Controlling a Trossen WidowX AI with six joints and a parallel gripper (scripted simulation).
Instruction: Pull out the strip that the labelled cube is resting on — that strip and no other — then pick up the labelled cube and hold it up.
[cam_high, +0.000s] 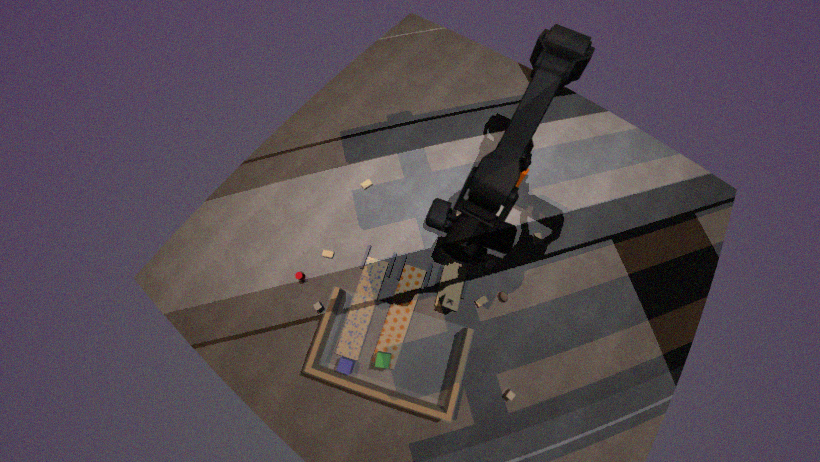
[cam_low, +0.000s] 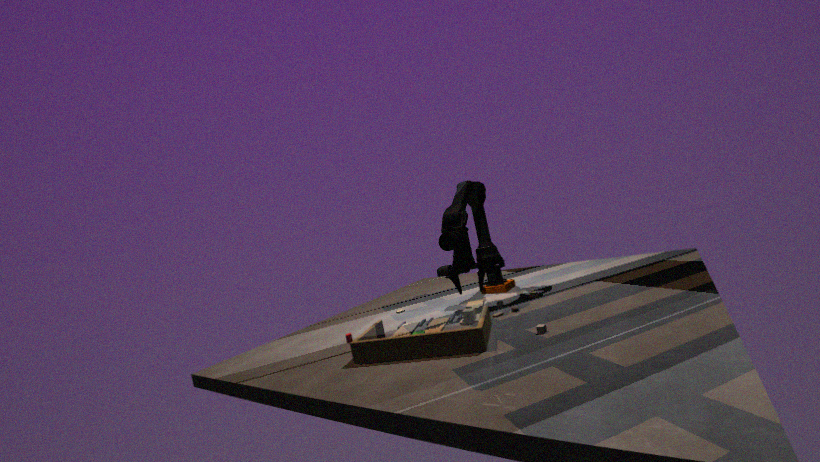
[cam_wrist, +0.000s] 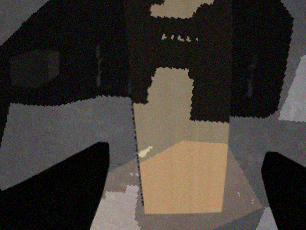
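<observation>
The labelled cube (cam_high: 449, 301) (cam_low: 468, 313), pale with a dark mark on top, rests on the tray-side end of a short plain beige strip. That plain strip (cam_high: 452, 276) (cam_wrist: 182, 182) extends toward the arm; its bare end shows in the wrist view. My gripper (cam_low: 470, 290) (cam_wrist: 187, 157) is open and empty, above the strip's arm-side end, with one finger to each side of it in the wrist view. In the top view the arm hides the fingertips. A green cube (cam_high: 383, 359) sits on the orange-dotted strip (cam_high: 397, 321); a blue cube (cam_high: 344, 365) is at the end of the blue-patterned strip (cam_high: 356, 315).
A wooden three-sided wall (cam_high: 377, 393) (cam_low: 418, 347) surrounds the far ends of the patterned strips. Low dark rails (cam_high: 395, 266) (cam_high: 433, 277) stand between the strips. A red cylinder (cam_high: 299, 276) (cam_low: 348, 338), a brown round piece (cam_high: 502, 296) and several small pale blocks (cam_high: 327, 253) (cam_high: 481, 301) lie around.
</observation>
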